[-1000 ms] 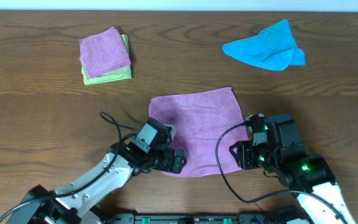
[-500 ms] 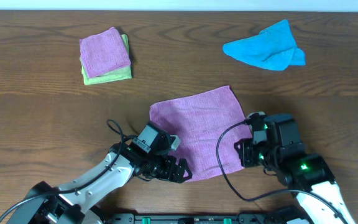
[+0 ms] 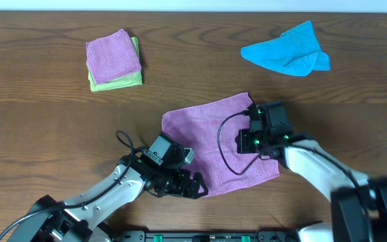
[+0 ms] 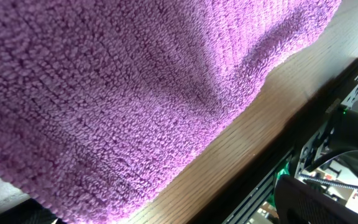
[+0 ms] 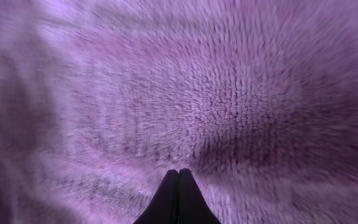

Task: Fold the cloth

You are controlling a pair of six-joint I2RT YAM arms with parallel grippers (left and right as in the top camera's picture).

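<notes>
The cloth (image 3: 210, 138) lies spread flat, one layer, in the middle of the near half of the counter (image 3: 59, 134). It is a square turned slightly, so its near edge runs from a near-left corner across to a near-right corner that sits a little farther from the robot.

The left hand (image 3: 195, 186) is right at that near-left corner with its fingers spread, and its wrist camera shows the terry edge filling the frame close up. The right hand (image 3: 245, 142) hangs over the right part of the cloth, just inside the right edge and well short of the near-right corner. Its fingertips (image 5: 179, 177) are pressed together, with no fold visible between them.

In my judgement, a fold away from the robot needs both near corners. The left hand is placed for its corner, while the right must first come back toward the near-right one.

The blue cloth (image 3: 287, 50) and the folded stack (image 3: 113, 60) lie well apart at the far side.
</notes>
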